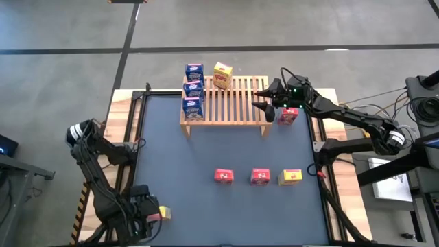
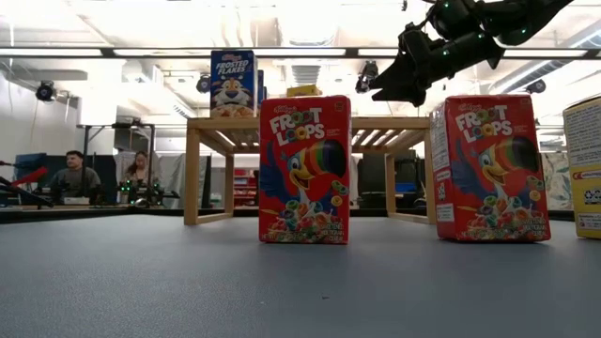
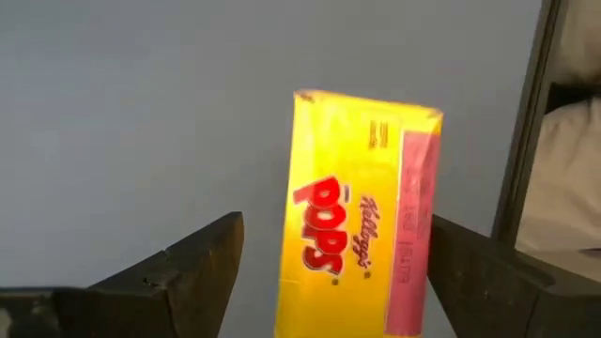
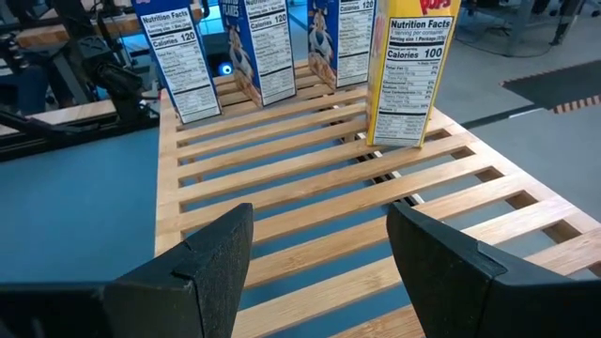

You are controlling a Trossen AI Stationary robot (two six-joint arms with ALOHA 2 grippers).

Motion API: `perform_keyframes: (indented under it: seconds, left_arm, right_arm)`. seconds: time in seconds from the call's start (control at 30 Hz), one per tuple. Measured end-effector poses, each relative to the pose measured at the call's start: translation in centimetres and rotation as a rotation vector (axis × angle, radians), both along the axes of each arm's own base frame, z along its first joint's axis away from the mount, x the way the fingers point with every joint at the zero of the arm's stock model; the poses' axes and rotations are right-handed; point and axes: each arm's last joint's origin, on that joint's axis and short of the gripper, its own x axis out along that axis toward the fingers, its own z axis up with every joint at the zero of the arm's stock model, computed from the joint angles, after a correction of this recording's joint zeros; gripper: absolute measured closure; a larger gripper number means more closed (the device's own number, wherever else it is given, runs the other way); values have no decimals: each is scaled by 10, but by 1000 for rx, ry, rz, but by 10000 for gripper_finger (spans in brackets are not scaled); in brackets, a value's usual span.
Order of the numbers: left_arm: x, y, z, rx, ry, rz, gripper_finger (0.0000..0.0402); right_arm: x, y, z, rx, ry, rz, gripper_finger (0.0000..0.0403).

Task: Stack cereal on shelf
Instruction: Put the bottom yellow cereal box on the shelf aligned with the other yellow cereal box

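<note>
I see three blue boxes [image 1: 193,89] and one yellow box [image 1: 222,75] on the shelf [image 1: 233,103]; right end effector [image 1: 263,99] wide above it, left end effector [image 1: 159,213] wide above a lying yellow box [image 3: 362,216].

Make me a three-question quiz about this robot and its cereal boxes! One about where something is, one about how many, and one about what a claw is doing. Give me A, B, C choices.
1. Where is the right gripper?
A. Over the shelf's right end
B. Down on the front of the table
C. Off the table

2. How many blue boxes stand on the shelf?
A. One
B. Three
C. Five

3. What are the left gripper's fingers doing?
A. Shut on a red box
B. Shut with nothing between them
C. Open, above a yellow box

Answers:
1 A: from above, the right gripper hangs over the right end of the shelf.
2 B: the blue boxes stand in a row of three at its left end.
3 C: the left gripper has the yellow box below its spread fingers.
</note>
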Motion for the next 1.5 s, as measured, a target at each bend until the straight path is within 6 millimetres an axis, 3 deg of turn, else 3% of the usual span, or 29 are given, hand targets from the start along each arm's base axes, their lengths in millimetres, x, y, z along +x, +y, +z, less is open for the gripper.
perform_keyframes:
  seconds: [0.53, 1.5]
  left_arm:
    - [-10, 9, -22, -11, -42, -17, 157]
    - [-8, 16, -13, 43, -150, -60, 171]
  right_arm:
    - [0, 0, 0, 6, -2, -2, 168]
    - [1, 0, 3, 5, -28, 1, 168]
